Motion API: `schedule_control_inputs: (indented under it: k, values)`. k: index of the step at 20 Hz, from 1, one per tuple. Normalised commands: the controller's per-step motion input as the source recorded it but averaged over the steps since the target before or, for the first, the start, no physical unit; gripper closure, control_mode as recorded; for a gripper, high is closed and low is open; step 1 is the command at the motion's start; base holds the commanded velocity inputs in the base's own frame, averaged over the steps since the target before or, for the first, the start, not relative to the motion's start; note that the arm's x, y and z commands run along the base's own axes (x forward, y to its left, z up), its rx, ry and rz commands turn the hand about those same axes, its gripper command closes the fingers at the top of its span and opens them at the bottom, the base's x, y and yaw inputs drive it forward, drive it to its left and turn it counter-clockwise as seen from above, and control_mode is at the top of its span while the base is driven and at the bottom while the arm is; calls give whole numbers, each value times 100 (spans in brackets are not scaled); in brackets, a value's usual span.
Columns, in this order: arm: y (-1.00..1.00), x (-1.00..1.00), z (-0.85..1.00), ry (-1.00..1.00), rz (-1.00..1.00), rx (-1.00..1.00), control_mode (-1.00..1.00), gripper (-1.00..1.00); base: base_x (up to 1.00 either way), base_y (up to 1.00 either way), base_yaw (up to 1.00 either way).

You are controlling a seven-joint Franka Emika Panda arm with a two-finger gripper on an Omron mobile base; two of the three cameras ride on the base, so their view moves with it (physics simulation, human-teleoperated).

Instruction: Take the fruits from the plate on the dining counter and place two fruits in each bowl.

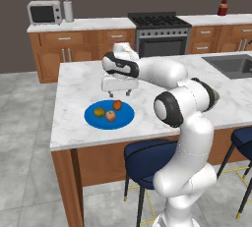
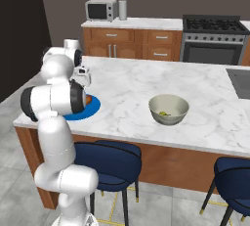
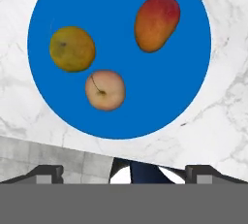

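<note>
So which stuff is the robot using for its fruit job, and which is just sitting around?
For the job:
- blue plate
- olive-yellow fruit
- orange-red fruit
- pinkish fruit
- cream bowl, something yellow-green inside
- marble dining counter
- gripper, open above the plate

Just sitting around:
- microwave
- stove
- sink
- blue stools

Three fruits lie apart on the blue plate [image 3: 160,97] near the marble counter [image 1: 78,93] edge: olive-yellow fruit [image 3: 72,48], orange-red fruit [image 3: 156,23], pinkish fruit [image 3: 105,89]. The cream bowl [image 2: 168,109] stands well apart, holding something yellow-green.
</note>
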Motion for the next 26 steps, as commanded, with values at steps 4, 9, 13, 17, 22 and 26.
schedule_control_inputs:
  k: [4,9,13,17,22,26]
  values:
    - [41,35,-42,0,23,6,-100,-100,0,0,0]
    - [41,46,-38,-4,11,0,-100,-100,0,0,0]
    - [11,18,-22,-15,1,0,-100,-100,0,0,0]
    - [-19,-4,-15,-3,-1,0,-100,-100,0,0,0]
    - [-30,-28,-15,0,-4,0,-100,-100,0,0,0]
    - [-13,-9,-33,0,-2,0,-100,-100,0,0,0]
